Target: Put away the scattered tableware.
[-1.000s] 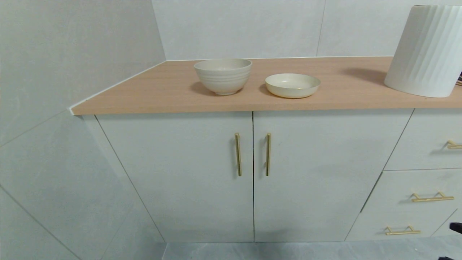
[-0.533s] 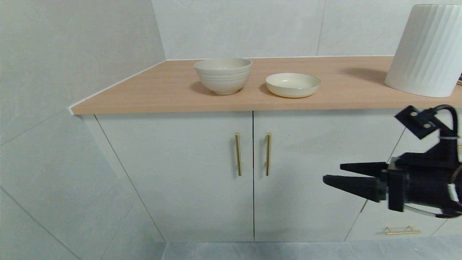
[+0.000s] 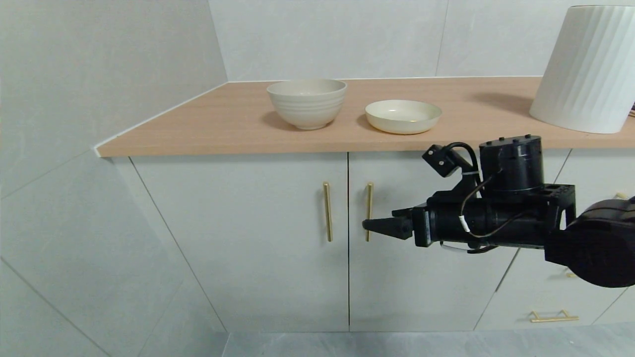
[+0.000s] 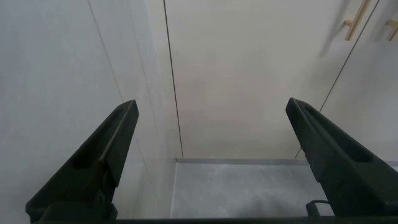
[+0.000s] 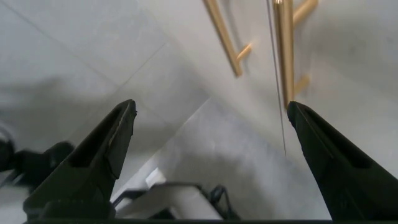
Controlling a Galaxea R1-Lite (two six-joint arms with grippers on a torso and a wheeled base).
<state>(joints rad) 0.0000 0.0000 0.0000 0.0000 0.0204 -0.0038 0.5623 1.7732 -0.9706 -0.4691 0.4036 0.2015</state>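
A wooden desk (image 3: 223,129) tops pale cabinets. On it a ribbed cream bowl (image 3: 306,104) stands upright. A shallow dish (image 3: 403,116) sits near it on the right, not touching it. A tall white container (image 3: 585,69) stands well apart at the far right. Below the desk, the right arm (image 3: 496,218) lies level in front of the right door (image 3: 421,277). The right jaws are apart and empty, their tips at the door's gold handle (image 3: 368,211); contact cannot be told. The left jaws hang wide apart and empty, low over the floor (image 4: 236,193). Bowl and dish look rigid, glazed and breakable, probably light but slick. The rim, pinched across the wall, seems the surest hold on each.
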